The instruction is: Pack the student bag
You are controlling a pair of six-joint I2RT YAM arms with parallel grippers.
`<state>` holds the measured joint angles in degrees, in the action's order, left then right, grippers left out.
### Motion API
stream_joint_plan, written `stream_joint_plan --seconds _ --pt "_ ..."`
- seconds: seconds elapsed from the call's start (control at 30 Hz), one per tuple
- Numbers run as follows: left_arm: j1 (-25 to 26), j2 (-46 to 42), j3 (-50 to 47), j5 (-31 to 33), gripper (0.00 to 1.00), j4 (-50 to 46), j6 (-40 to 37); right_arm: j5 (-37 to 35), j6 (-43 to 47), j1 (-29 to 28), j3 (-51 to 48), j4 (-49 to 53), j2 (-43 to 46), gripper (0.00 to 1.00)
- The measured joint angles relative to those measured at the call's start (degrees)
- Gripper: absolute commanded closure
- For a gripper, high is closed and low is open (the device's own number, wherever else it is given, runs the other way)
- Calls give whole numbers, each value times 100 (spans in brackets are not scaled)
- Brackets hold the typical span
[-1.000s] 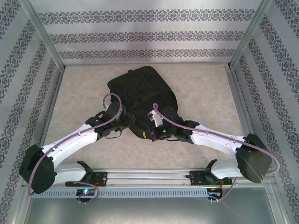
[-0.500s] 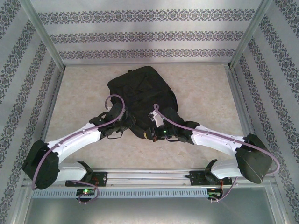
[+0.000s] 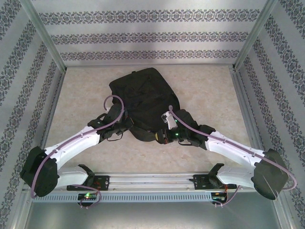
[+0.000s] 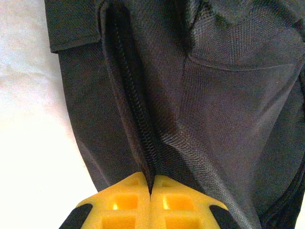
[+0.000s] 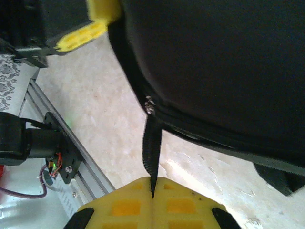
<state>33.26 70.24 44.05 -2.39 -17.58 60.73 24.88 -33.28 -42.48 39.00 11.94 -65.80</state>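
At the left wrist: left gripper (image 4: pixel 151 185), yellow jaws pressed together on a fold of bag (image 4: pixel 224 109) fabric, just beside the zipper (image 4: pixel 131 105) teeth.

At the right wrist: right gripper (image 5: pixel 152 190), jaws pinched together on the tip of a black pull tab (image 5: pixel 151 148). The tab runs taut up to the metal slider (image 5: pixel 150 106) on the bag's edge.

Position: the bag lies flat at mid-table (image 3: pixel 209 86), rounded end toward the robot. Its near end sits between the two grippers.

Risks, as judged:
- The tab is thin and held only at its tip, so a hard or skewed pull could slide it out of the jaws.
- The left hold is on loose cloth beside the teeth, and that cloth may bunch into the slider and jam it.
- If the left hold gives, the soft bag would likely drag across the table instead of the slider travelling.

Appearance: black, matte, woven fabric, slumped and creased, with stitched pocket seams. Whether the main opening is zipped or what is inside cannot be told.
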Motion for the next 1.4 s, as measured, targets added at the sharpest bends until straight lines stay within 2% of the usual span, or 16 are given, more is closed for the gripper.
stream_joint_plan --seconds 0.23,0.63,0.77,0.9,1.27,1.4 --pt "-48 -103 -46 -22 100 -109 -94 -9 42 17 -15 225 15 100" --pt "-260 -568 -232 -238 100 -282 -409 -195 216 391 61 549 96 100" --pt "-302 -592 -236 -284 100 -315 -595 -55 284 450 101 595 107 100" --pt "-306 -590 -179 -295 100 -481 -907 37 404 446 341 815 109 100" --pt "-306 -555 155 -199 100 -957 -1626 -354 914 435 1209 1707 -332 100" --pt "-330 -503 175 -151 80 -1119 -1744 -76 968 249 1375 1797 -516 100"
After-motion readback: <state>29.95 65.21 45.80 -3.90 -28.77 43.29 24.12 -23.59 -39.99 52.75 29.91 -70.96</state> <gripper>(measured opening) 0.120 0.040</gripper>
